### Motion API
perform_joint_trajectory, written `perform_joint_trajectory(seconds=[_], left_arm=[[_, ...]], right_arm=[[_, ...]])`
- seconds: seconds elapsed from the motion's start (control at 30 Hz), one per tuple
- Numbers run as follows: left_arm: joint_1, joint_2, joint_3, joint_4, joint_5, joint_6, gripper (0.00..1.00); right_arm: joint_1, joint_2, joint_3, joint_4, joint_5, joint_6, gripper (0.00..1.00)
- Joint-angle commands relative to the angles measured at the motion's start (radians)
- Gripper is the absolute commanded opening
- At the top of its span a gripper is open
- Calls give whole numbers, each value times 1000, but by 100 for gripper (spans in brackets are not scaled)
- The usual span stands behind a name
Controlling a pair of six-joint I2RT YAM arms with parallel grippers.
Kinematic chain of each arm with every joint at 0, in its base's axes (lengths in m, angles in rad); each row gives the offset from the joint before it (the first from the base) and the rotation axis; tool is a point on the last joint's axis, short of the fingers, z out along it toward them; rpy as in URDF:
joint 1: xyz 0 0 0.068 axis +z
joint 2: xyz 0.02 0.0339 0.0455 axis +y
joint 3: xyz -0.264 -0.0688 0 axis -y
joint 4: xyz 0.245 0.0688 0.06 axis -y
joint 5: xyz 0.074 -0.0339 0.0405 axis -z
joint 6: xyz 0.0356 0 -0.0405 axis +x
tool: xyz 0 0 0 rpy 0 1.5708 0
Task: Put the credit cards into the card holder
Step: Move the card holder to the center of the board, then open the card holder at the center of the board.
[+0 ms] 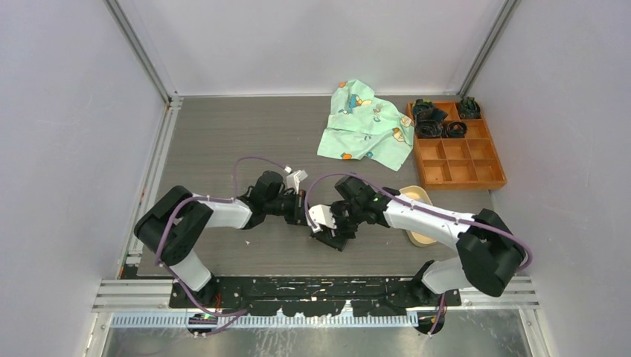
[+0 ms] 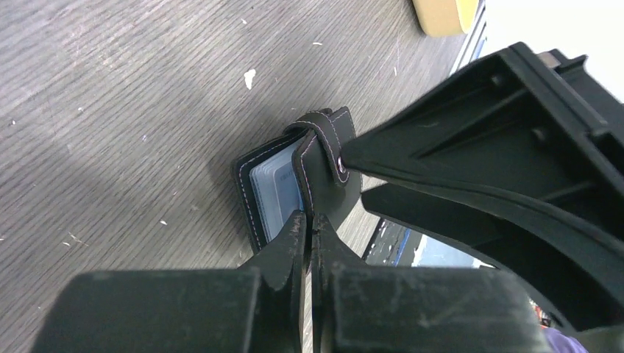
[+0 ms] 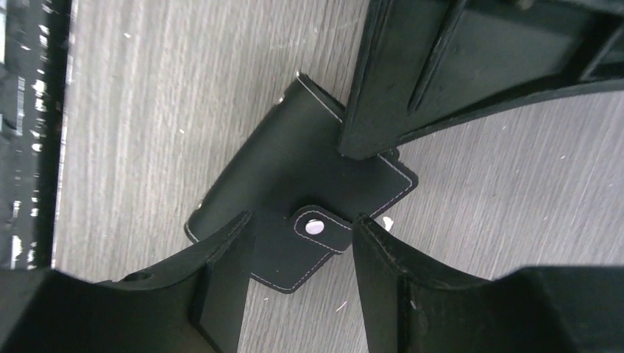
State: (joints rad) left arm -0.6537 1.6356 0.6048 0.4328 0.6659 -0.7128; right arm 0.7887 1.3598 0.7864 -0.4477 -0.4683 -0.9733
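My left gripper (image 2: pixel 309 226) is clenched on the card holder (image 2: pixel 324 169): both fingertips are pressed together, with the lower edge of the black flap pinched between them. The card holder lies low against the table (image 2: pixel 110 110), near the middle of the near half and directly between my two grippers. I cannot tell whether it rests fully on the surface. The side facing my left wrist camera gapes slightly, and one light blue card (image 2: pixel 274 197) shows in the inner pocket. My right gripper (image 3: pixel 302 222) is released and grasps nothing. Its jaws stand apart, one on each side of the snap tab (image 3: pixel 316 229), and in the left wrist view one finger tip meets the flap just beside the snap. A tan tray (image 1: pixel 417 216) sits near my right arm. An orange compartment box (image 1: pixel 457 145) stands at the far right, with a patterned cloth (image 1: pixel 364 123) just beside it.
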Motion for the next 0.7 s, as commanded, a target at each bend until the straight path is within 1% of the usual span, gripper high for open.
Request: perform_joint_trajectory(seconds=[0.0, 0.13, 0.23, 0.33, 0.43, 0.57, 0.63, 0.67], left_arm=[[0, 10, 28, 105, 61, -21, 0], [0, 19, 19, 113, 69, -20, 0], [0, 31, 16, 135, 85, -33, 0], [-1, 36, 12, 147, 93, -39, 0], [-2, 38, 11, 148, 102, -39, 0], [-2, 35, 7, 144, 106, -34, 0], [-2, 33, 7, 129, 105, -25, 0], [-2, 33, 7, 122, 103, -22, 0]], right_arm=[[12, 27, -16, 96, 120, 8, 56], [12, 51, -17, 83, 128, -4, 56], [13, 70, -15, 85, 137, -2, 51], [15, 84, -8, 88, 156, 4, 41], [16, 83, -9, 90, 162, 7, 25], [15, 82, -2, 102, 194, 31, 7], [15, 72, 3, 113, 201, 57, 2], [14, 66, 6, 120, 202, 72, 1]])
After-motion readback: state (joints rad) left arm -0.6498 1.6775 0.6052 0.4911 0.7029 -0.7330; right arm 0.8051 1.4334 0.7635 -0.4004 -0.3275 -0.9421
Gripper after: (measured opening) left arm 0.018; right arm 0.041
